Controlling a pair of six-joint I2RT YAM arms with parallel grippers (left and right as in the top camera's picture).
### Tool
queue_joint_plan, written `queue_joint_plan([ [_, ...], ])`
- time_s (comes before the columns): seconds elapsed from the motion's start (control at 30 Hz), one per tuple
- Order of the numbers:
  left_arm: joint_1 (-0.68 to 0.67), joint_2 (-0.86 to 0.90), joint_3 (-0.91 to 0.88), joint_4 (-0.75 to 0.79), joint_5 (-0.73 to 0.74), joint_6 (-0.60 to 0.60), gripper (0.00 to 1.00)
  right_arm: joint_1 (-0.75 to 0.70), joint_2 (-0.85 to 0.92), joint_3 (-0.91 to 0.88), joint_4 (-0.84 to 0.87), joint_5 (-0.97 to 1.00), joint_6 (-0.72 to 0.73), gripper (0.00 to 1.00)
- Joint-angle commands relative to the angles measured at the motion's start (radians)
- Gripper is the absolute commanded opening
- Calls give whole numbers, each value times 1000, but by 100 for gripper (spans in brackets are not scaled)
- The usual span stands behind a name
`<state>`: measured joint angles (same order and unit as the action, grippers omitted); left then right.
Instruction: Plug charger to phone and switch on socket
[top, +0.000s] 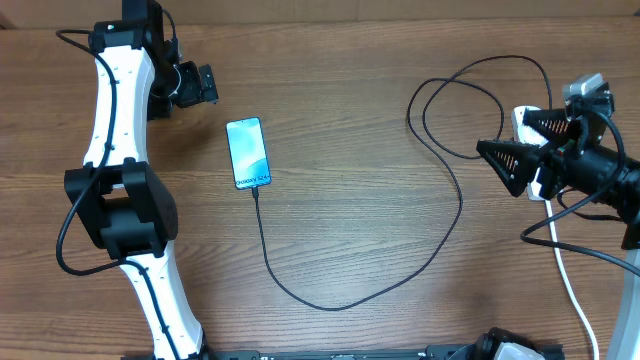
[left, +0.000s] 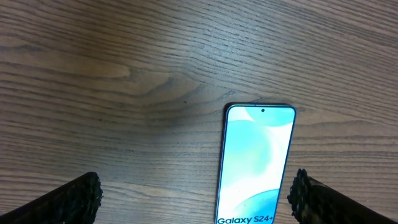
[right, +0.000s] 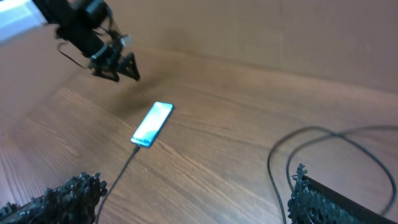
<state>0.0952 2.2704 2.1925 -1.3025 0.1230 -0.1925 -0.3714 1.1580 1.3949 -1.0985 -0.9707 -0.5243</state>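
The phone lies flat on the wooden table with its light-blue screen lit. It also shows in the left wrist view and the right wrist view. The thin black charger cable has its tip at the phone's near end and loops right toward the socket. The white socket is mostly hidden under my right gripper, which is open and empty above it. My left gripper is open and empty, up and left of the phone.
The socket's thick white cord runs to the table's front right. The cable's loops lie in front of my right gripper. The left arm stretches along the table's left side.
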Motion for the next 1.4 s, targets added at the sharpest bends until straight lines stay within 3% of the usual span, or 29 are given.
queue_joint_plan([
  [0.0,2,-21,13,-2,7,-6,100,6,-10,-1,12,-50,-5,100],
  [0.37,2,-21,13,-1,7,-6,100,6,-193,-1,42,14,13,100],
  [0.5,2,-21,13,-2,7,-6,100,6,-248,-1,101,105,175,100],
  [0.67,2,-21,13,-2,7,-6,100,17,-339,-2,148,232,270,100],
  [0.93,2,-21,13,-2,7,-6,100,232,-436,-17,223,611,459,100],
  [1.37,2,-21,13,-2,7,-6,99,326,-635,-503,724,588,476,100],
])
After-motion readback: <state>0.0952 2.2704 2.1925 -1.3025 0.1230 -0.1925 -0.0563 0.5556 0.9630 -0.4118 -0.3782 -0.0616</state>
